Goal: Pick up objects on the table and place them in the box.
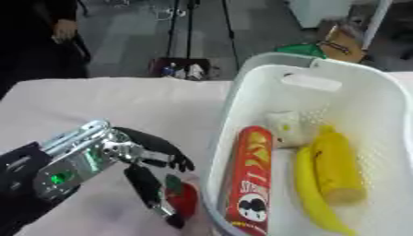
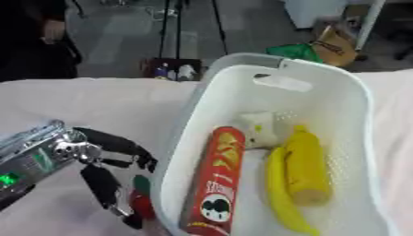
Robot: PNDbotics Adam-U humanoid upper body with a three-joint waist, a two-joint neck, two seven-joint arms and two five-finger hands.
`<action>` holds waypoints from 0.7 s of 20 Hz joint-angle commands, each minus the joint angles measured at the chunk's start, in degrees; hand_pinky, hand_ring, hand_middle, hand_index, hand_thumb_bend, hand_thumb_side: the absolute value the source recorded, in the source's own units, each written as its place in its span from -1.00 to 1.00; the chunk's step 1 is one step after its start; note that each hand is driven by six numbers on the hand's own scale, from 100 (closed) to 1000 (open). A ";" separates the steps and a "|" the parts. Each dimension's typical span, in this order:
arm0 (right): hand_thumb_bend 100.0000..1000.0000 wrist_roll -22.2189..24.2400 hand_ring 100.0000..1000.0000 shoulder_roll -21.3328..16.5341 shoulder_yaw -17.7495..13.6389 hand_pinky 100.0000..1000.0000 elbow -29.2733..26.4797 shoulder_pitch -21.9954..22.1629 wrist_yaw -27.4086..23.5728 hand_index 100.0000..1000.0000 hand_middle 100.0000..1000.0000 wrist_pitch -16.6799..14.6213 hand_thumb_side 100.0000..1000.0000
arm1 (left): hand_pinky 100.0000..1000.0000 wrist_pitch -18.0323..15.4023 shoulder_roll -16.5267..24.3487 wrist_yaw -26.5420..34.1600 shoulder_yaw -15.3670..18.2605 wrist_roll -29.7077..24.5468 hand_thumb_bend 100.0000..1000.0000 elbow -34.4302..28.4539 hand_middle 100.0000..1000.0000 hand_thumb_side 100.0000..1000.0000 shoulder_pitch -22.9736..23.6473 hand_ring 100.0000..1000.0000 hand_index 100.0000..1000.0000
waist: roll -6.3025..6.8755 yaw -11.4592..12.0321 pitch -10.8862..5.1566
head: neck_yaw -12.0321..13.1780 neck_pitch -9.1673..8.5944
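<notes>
We note even bright light, soft blur throughout, mild glare on white basket [image 1: 242,92] rim, dim upper left.

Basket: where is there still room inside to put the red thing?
The white plastic basket is bare right of the yellow bottle. Crowded: red crisp tube, yellow banana, between them. The left hand is open by the red object.

A lab or workshop; bare grey floor [image 1: 129,41], metal stand legs [image 1: 181,27], cardboard box [image 1: 343,41] beyond the cloth-covered bench [image 1: 121,106].
</notes>
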 commanded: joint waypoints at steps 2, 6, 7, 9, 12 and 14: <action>-1.00 0.22 -0.35 -0.53 -0.07 -0.48 -0.97 -0.36 -0.38 -0.07 -0.33 -0.06 0.56 | 0.73 -0.46 0.37 -0.27 0.34 -0.24 0.62 0.54 0.71 0.34 -1.03 0.77 1.00 | -0.18 -0.13 -0.86 | 0.31 -0.71; -1.00 0.22 -0.35 -0.42 -0.09 -0.47 -0.97 -0.36 -0.40 -0.07 -0.33 -0.03 0.56 | 0.69 -0.49 0.03 0.07 0.38 -0.24 0.61 0.71 0.60 0.34 -0.73 0.68 1.00 | -0.22 -0.12 -0.79 | 0.45 -0.82; -1.00 0.22 -0.35 -0.41 -0.09 -0.47 -0.97 -0.37 -0.41 -0.07 -0.33 -0.03 0.56 | 0.66 -0.42 -0.01 0.12 0.32 -0.24 0.60 0.77 0.57 0.33 -0.63 0.65 1.00 | -0.23 -0.13 -0.78 | 0.47 -0.85; -1.00 0.23 -0.35 -0.35 -0.09 -0.47 -0.97 -0.36 -0.42 -0.07 -0.33 -0.04 0.55 | 0.62 -0.26 -0.14 0.03 -0.05 -0.24 0.59 1.03 0.57 0.32 -0.31 0.62 1.00 | -0.26 -0.21 -0.71 | 0.57 -0.95; -1.00 0.26 -0.35 -0.31 -0.07 -0.47 -0.97 -0.35 -0.45 -0.07 -0.33 -0.05 0.55 | 0.61 -0.38 -0.32 -0.88 -0.37 -0.24 0.57 1.32 0.56 0.32 -0.12 0.61 0.99 | -0.29 -0.26 -0.69 | 0.65 -1.04; -1.00 0.29 -0.35 -0.28 -0.07 -0.47 -0.97 -0.34 -0.46 -0.07 -0.33 -0.06 0.55 | 0.56 -0.53 -0.52 -1.79 -0.44 -0.24 0.55 1.52 0.54 0.33 -0.08 0.58 0.98 | -0.32 -0.27 -0.67 | 0.73 -1.13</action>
